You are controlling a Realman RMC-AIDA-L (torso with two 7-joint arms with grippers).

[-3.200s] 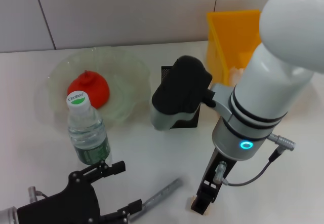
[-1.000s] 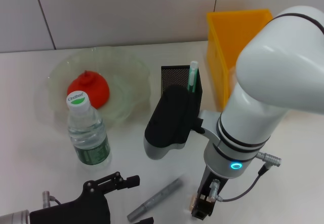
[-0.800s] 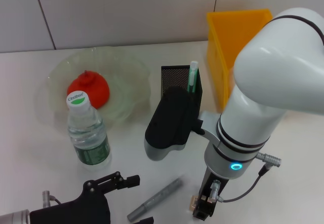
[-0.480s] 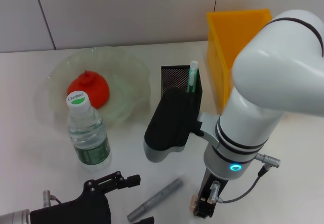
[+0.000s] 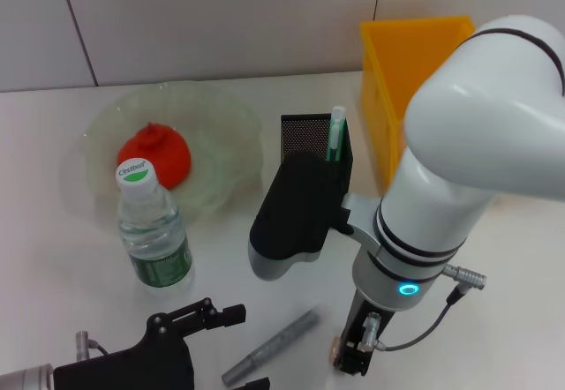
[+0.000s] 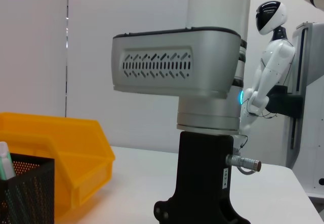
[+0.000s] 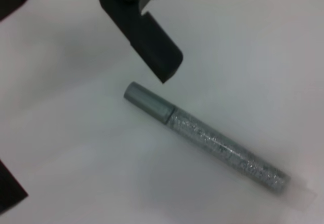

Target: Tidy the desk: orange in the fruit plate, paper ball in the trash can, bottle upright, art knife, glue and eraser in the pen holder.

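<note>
Right claw [image 5: 356, 357] low by eraser [image 5: 337, 351]; orange [image 5: 155, 154] plated

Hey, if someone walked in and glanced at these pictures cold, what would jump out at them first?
Most likely the big white right arm filling the near right of the desk, its gripper down at the front edge beside a small tan eraser. Next, the red-orange orange lying in the pale-green fruit plate at the back left, with the bottle upright just in front. A silver pen-like stick lies on the desk near the front.

Bright even overhead light, soft faint shadows, head view sharp, right wrist view blurry
</note>
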